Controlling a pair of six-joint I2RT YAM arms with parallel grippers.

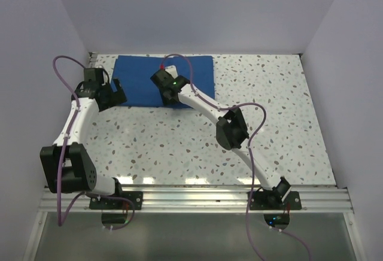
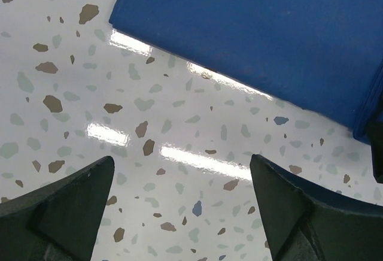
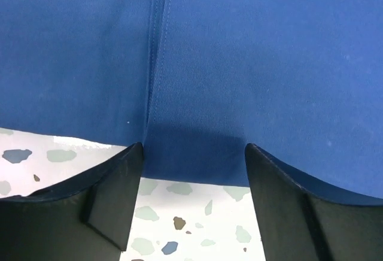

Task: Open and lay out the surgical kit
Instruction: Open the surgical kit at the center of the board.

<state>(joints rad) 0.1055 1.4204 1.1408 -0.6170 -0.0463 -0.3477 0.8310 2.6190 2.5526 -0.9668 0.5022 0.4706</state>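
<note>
The surgical kit is a folded royal-blue cloth wrap [image 1: 146, 75] lying flat at the back of the speckled table. The steel tray, tweezers and scissors are hidden from view. My right gripper [image 1: 169, 98] is open and hangs over the wrap's near edge; in the right wrist view the wrap [image 3: 239, 63] with its stitched seam fills the frame above the spread fingers [image 3: 114, 192]. My left gripper [image 1: 118, 91] is open and empty just off the wrap's left near corner; the left wrist view shows that corner [image 2: 263, 33] and bare table between the fingers [image 2: 78, 201].
The speckled white table [image 1: 257, 123] is enclosed by pale walls on the left, back and right. An aluminium rail [image 1: 191, 198] carrying both arm bases runs along the near edge. Purple cables loop from both arms.
</note>
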